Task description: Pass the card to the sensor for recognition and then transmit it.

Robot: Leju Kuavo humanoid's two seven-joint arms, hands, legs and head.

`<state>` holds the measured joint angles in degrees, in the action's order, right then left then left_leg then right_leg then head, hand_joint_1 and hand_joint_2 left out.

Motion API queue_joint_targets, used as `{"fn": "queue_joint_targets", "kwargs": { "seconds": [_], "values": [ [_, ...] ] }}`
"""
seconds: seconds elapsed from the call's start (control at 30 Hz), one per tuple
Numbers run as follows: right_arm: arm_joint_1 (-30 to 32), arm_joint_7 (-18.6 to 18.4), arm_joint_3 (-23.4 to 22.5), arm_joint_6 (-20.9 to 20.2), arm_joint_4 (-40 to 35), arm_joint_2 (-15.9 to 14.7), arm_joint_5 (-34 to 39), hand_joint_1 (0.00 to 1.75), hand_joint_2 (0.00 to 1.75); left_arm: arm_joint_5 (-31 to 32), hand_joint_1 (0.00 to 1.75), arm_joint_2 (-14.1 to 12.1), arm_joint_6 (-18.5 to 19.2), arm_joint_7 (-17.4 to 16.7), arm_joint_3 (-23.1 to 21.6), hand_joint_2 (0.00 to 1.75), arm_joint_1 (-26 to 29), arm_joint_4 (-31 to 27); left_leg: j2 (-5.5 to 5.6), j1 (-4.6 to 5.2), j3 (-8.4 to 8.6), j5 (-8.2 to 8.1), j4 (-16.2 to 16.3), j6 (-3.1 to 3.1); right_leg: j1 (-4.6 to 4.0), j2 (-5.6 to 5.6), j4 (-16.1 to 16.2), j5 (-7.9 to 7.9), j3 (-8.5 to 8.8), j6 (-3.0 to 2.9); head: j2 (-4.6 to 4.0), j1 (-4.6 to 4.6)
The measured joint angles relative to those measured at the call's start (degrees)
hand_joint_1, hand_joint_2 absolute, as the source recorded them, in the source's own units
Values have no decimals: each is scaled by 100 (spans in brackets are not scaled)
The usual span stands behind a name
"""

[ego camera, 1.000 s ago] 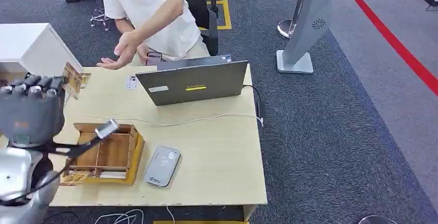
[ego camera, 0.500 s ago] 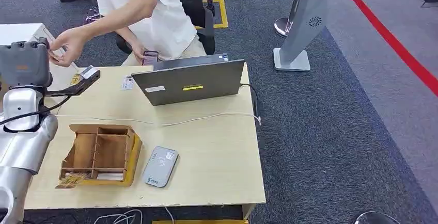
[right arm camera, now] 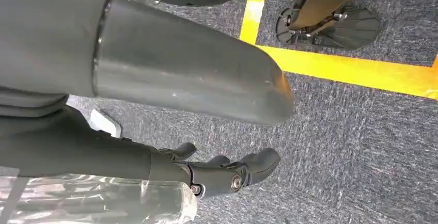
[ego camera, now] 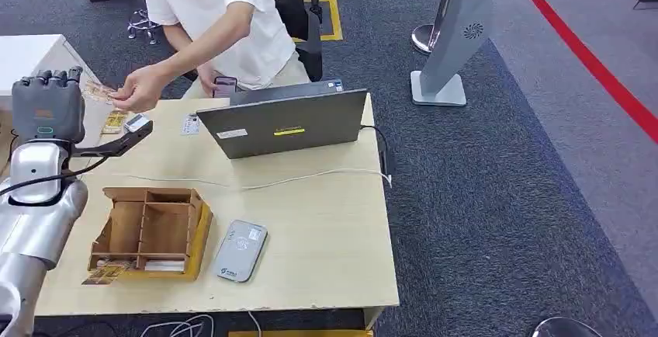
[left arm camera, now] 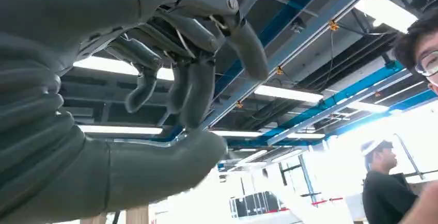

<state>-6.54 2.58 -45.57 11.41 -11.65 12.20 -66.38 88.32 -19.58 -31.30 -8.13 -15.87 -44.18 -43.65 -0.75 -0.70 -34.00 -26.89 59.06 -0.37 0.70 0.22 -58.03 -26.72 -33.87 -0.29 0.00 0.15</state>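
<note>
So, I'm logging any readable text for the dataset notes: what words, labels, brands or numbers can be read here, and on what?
No text reads clearly.
Laptop: white sticker and yellow strip on the lid, print too small.
Card reader: small mark and symbol, blurred.
Left hand: orange marking on the back, illegible.
Person's shirt: faint chest print, unreadable.
Grey stand: round dotted pattern, no words.
Paper by the laptop: print too small.

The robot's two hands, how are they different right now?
The left hand is raised up beside the table, while the right hand hangs low over the grey carpet. The left hand reaches toward a person's hand, which holds a card; the right hand has nobody near it. Both hands are dark grey and hold nothing, with fingers loosely curled.
</note>
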Motion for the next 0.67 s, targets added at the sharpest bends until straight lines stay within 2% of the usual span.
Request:
{"fn": "queue_joint_targets", "kwargs": {
  "seconds": [0.1, 0.2, 0.33, 0.4, 0.5, 0.6, 0.63, 0.67],
  "values": [
    [24, 26, -2, 24, 0, 0, 31, 0, 0, -173, 0, -9, -39, 204, 149, 175, 277, -186, -1, 0, 0, 0, 0, 0, 0, 1, 0, 0, -4, 0, 0, -2],
    [78, 59, -4, 66, 0, 0, 103, 0, 0, -341, 0, 20, 147, 450, 315, 175, 688, -784, 0, 0, -2, 0, 0, 0, 0, 1, 0, -1, -4, 0, 0, -2],
    [166, 66, -46, 131, 0, 0, 217, 0, 0, -617, 0, 28, 575, 623, 452, 175, 1375, -2078, -3, 1, -7, -5, 0, 0, 1, 2, 1, -2, -4, 2, 0, -2],
    [191, 68, -85, 157, 0, -2, 312, 0, 0, -808, 0, -28, 621, 715, 535, 175, 1838, -2852, -13, 1, -10, -15, -1, -1, 1, 11, 1, -3, -3, 1, 0, -2],
    [214, 50, -193, 230, 0, 0, 431, 0, 0, -1106, 0, -195, 380, 778, 779, 175, 2916, -4070, -50, 4, 9, -37, -8, 0, 3, 49, -1, -18, 7, 4, 0, -2],
    [274, -18, -308, 302, 0, 0, 520, 0, 0, -1739, 0, -297, -235, 1096, 1540, 175, 4475, -5416, -91, 3, 42, -72, -14, -3, 3, 91, -1, -44, 24, 0, 0, -7],
    [299, -39, -352, 321, 0, 0, 527, 0, 0, -2160, 0, -266, -339, 1411, 1960, 175, 4947, -5794, -96, 2, 50, -77, -13, -1, 2, 98, -1, -57, 24, 0, 0, -7],
    [328, -63, -382, 334, 2, 0, 527, 0, 0, -2739, 0, -156, -222, 1969, 2494, 175, 5348, -6109, -92, 1, 50, -79, -13, 0, 2, 95, 0, -64, 23, 4, 0, -4]
  ]
}}
